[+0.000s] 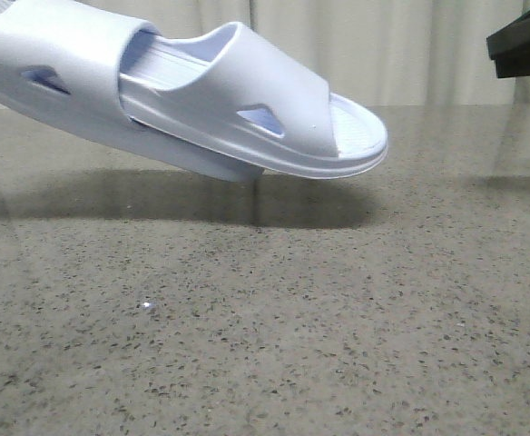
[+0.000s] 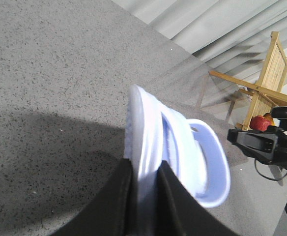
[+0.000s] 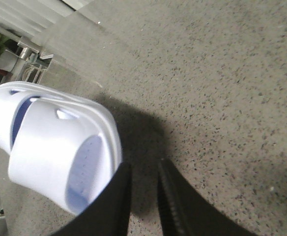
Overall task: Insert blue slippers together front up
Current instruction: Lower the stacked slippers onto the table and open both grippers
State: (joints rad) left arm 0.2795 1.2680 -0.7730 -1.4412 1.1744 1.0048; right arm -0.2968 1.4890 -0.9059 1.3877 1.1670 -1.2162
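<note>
The blue slippers (image 1: 274,109) hang tilted above the speckled table (image 1: 265,345), one pushed through the strap of the other, toe pointing right. My left gripper (image 2: 144,169) is shut on the edge of their stacked soles (image 2: 146,132); it is out of the front view. The right wrist view shows the nested pair (image 3: 50,147) from the toe end, just beside my right gripper (image 3: 144,164). That gripper stands open with a narrow gap and only table behind it. Its black body (image 1: 524,44) shows at the upper right of the front view.
The pair casts a dark shadow (image 1: 201,195) on the table beneath it. A wooden rack (image 2: 266,73) and a red object (image 2: 261,122) stand off to the right, past my right gripper, in front of pale curtains (image 1: 383,45).
</note>
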